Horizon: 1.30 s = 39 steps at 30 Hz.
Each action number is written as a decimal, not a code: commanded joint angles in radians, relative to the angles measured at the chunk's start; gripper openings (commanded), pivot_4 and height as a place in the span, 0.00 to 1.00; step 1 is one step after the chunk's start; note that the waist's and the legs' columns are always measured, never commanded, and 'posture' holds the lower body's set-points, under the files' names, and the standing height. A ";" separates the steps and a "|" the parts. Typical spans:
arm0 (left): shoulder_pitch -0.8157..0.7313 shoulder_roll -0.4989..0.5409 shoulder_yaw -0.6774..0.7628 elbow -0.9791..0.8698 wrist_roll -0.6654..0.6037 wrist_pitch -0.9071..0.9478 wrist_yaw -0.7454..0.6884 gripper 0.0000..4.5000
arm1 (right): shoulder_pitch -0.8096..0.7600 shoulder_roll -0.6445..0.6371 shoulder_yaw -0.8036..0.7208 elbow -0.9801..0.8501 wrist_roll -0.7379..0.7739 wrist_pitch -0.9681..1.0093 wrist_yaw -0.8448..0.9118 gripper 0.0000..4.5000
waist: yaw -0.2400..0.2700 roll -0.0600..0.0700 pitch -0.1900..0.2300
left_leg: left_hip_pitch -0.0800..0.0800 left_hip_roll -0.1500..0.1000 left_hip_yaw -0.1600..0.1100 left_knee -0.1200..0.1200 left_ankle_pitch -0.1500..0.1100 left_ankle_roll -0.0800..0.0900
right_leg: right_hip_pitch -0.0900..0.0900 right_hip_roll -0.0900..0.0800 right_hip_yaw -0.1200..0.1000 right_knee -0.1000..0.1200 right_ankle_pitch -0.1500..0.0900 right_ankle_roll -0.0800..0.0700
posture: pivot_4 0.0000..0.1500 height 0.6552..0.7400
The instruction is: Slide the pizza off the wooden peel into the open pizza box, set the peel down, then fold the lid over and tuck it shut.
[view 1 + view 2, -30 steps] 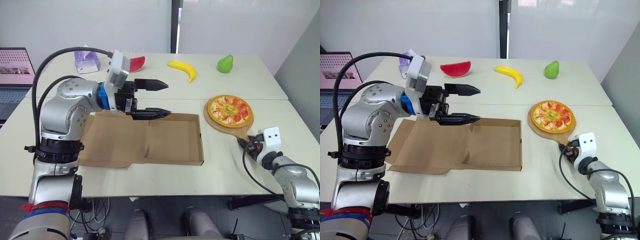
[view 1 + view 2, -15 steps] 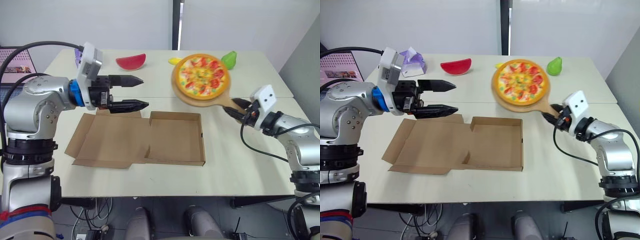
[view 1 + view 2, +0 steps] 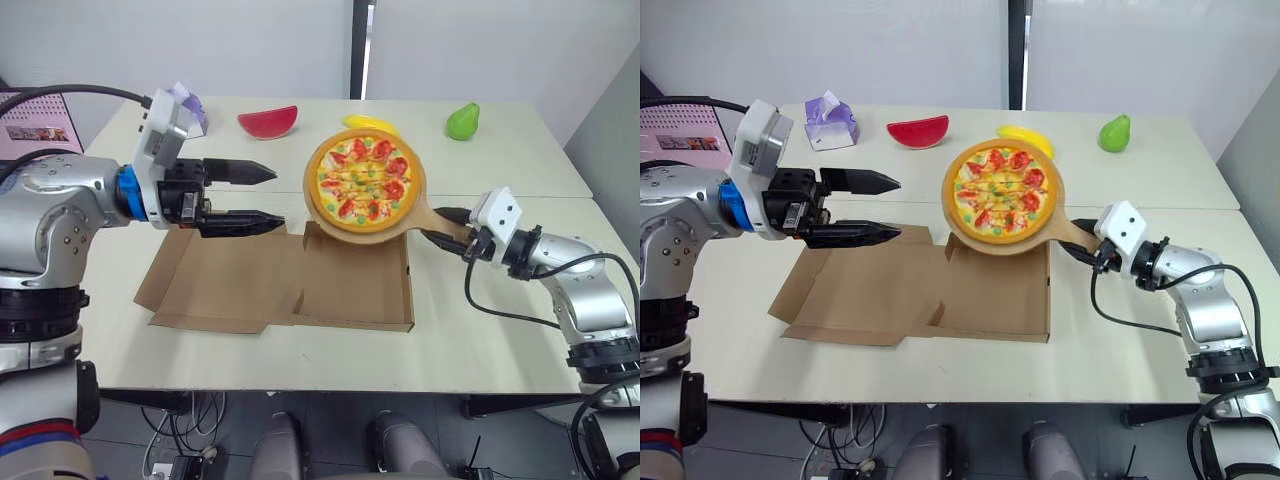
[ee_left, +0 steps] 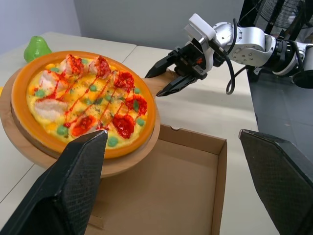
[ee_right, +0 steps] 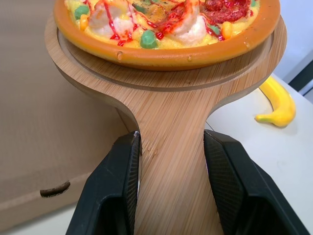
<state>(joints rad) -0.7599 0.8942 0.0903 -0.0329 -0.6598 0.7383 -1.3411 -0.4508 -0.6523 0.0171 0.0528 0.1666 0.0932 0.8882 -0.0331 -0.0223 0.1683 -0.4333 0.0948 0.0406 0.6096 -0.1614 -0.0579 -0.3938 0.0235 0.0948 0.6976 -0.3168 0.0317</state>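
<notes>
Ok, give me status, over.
Right gripper shut on peel handle. Left gripper open, beside Pizza, apart. Pizza on peel, above far edge of box.

**Right wrist: peel held by its handle**

Right gripper (image 5: 171,142): two black fingers (image 5: 110,196) pressed against both sides of the handle of the wooden peel (image 5: 171,98)
Pizza (image 5: 166,29): on the peel's round head; red sauce, green peas
Pizza box (image 5: 49,122): brown cardboard, beneath the peel
Banana (image 5: 276,105): yellow, on pale table (image 5: 274,166)

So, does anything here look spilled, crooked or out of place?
Nothing is spilled. Only the peel is tilted: the right gripper holds it over the back edge of the box, pizza lying on it.
</notes>
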 commanded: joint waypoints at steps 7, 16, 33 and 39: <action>-0.029 0.015 -0.006 -0.004 0.005 -0.031 -0.021 1.00 | 0.006 0.004 -0.039 -0.031 -0.005 -0.083 -0.024 0.38 | 0.001 0.000 0.000 | 0.000 0.000 0.000 0.000 0.000 0.000 | 0.000 0.000 0.000 0.000 0.000 0.000 | 1.00 1.00; -0.031 0.010 -0.012 0.006 0.013 -0.044 -0.031 1.00 | 0.033 -0.008 -0.050 -0.042 0.002 -0.079 -0.018 0.38 | 0.000 0.000 0.000 | 0.000 0.000 0.000 0.000 0.000 0.000 | 0.000 0.000 0.000 0.000 0.000 0.000 | 1.00 1.00; -0.039 0.001 -0.021 0.025 0.019 -0.067 -0.038 1.00 | 0.008 -0.069 -0.158 0.032 -0.110 -0.254 -0.189 0.38 | 0.000 0.000 0.000 | 0.000 0.000 0.000 0.000 0.000 0.000 | 0.000 0.000 0.001 0.000 0.000 0.000 | 1.00 1.00; -0.063 -0.019 -0.040 0.041 0.023 -0.081 -0.046 1.00 | -0.040 -0.122 -0.203 0.079 -0.199 -0.290 -0.316 0.38 | 0.001 0.000 0.000 | 0.000 0.000 0.001 0.000 0.000 0.000 | 0.000 0.000 0.001 0.000 0.000 0.000 | 1.00 1.00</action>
<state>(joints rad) -0.7985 0.8761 0.0441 0.0064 -0.6393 0.6767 -1.3755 -0.4641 -0.7530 -0.1312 0.1604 -0.0402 -0.1884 0.6093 -0.0325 -0.0224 0.1684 -0.4332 0.0947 0.0415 0.6097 -0.1614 -0.0579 -0.3941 0.0234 0.0957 0.6978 -0.3167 0.0315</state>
